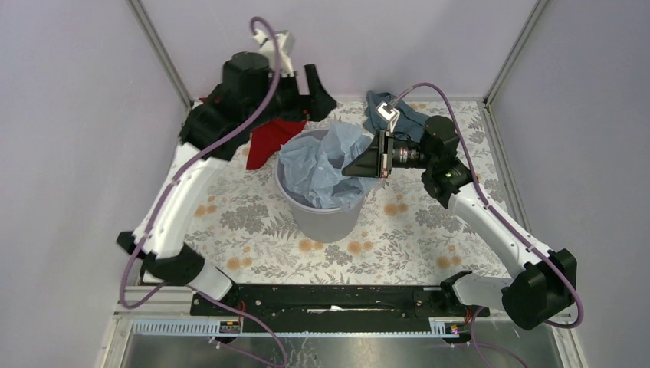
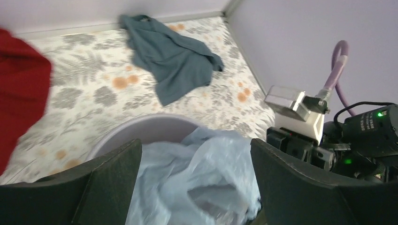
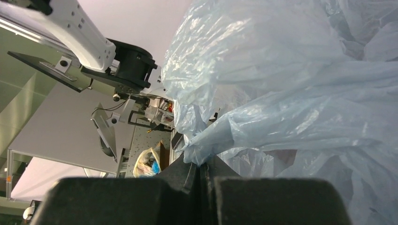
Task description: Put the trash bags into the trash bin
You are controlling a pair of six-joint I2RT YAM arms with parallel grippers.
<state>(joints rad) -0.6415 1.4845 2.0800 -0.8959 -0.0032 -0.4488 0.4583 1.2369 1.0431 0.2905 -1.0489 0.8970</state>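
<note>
Presently, the pale blue trash bag (image 1: 326, 165) sits bunched inside the grey bin (image 1: 322, 218) at the middle of the tabletop (image 1: 414, 230), its upper folds standing above the rim. The right jaws are clenched on a fold at the bag's right side. The left jaws stand released above the bin's far-left rim, holding nothing.

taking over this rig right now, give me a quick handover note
Left gripper: open, empty, hovering by the far left side of the trash bin.
Right gripper: shut on a fold of the trash bag at the bin's right side.
Trash bag: bunched in the bin's mouth, much of it standing above the rim.
Left to do: probably push it down inside, release it, and pull both arms back.
Teal cloth and red cloth lie beyond the bin; leave them.
</note>
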